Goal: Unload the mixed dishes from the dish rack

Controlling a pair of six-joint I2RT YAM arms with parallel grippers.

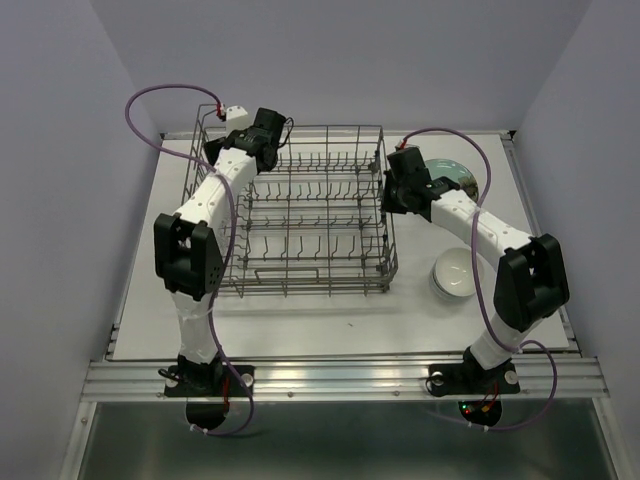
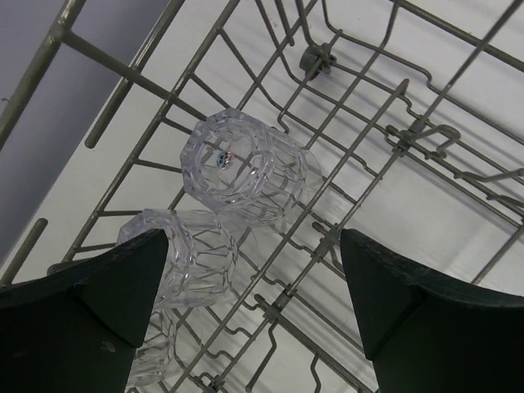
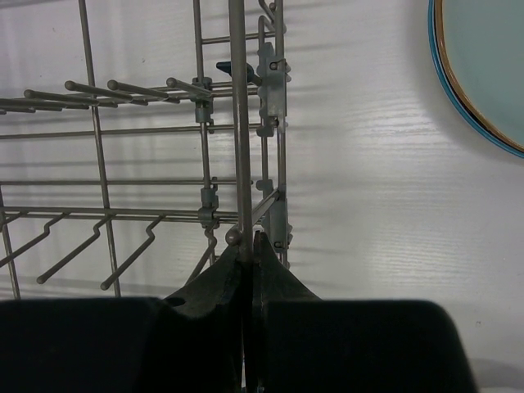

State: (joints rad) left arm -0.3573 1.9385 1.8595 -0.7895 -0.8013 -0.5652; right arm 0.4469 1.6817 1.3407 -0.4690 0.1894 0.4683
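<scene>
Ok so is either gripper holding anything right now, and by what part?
The right gripper is pinched shut on a side wire of the dish rack. The left gripper, open above three glasses, holds nothing.

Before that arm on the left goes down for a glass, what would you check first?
1. Left gripper open: ok.
2. Targets seen: three clear faceted drinking glasses, farther glass, nearer glass and one partly hidden by a finger, lie tipped over in the grey wire dish rack: ok.
3. Gripper centred on one glass: not ok; nearer glass sits beside one finger.
4. Right gripper shut on a rack side wire: ok.
5. White bowls and pale green plate outside the rack: ok.
</scene>
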